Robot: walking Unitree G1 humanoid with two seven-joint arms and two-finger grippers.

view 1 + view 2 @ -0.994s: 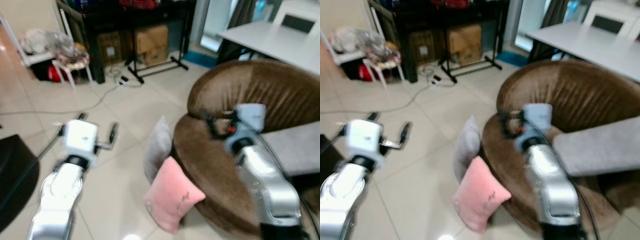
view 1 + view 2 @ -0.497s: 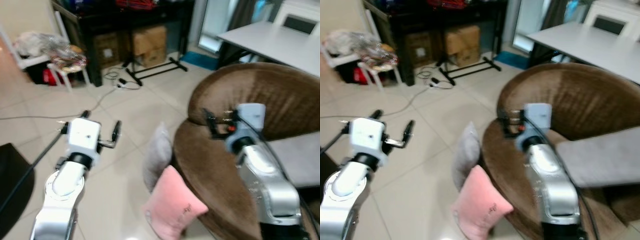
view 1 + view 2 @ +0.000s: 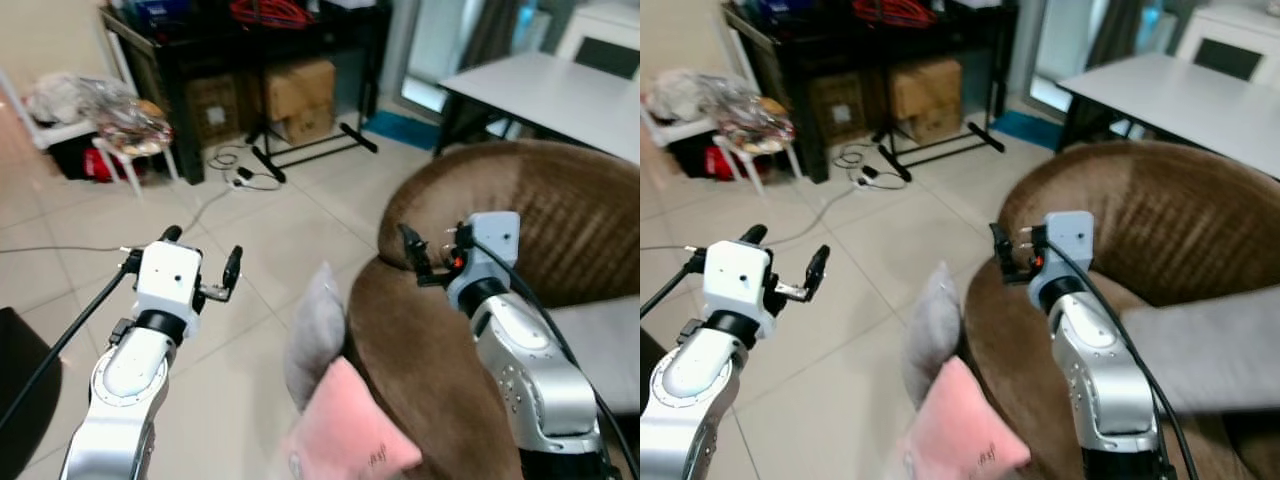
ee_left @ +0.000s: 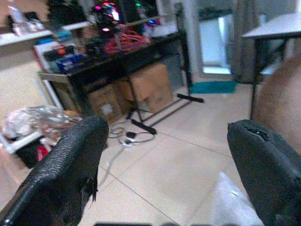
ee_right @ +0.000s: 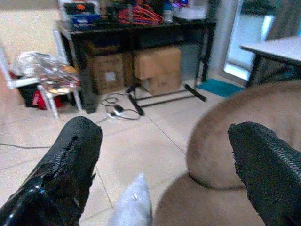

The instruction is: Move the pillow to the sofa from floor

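1. Pillow in pink (image 3: pixel 352 445) sits on the tiled floor (image 3: pixel 240 330), leaning against the front edge of the brown sofa (image 3: pixel 520 200).
2. Just behind it, a grey pillow (image 3: pixel 315 335) stands upright, also touching the sofa's front.
3. Left gripper (image 3: pixel 200 262) hovers over the floor, well apart from both pillows, fingers spread and holding nothing.
4. Right gripper (image 3: pixel 428 255) hangs above the sofa's rounded arm, jaws released and empty.
5. A pale cushion or blanket (image 3: pixel 1210 350), hard to tell which, lies on the sofa seat.
6. Farther back stand a black shelf (image 3: pixel 250 40) with cardboard boxes (image 3: pixel 298 90) under it and a white table (image 3: pixel 550 90).
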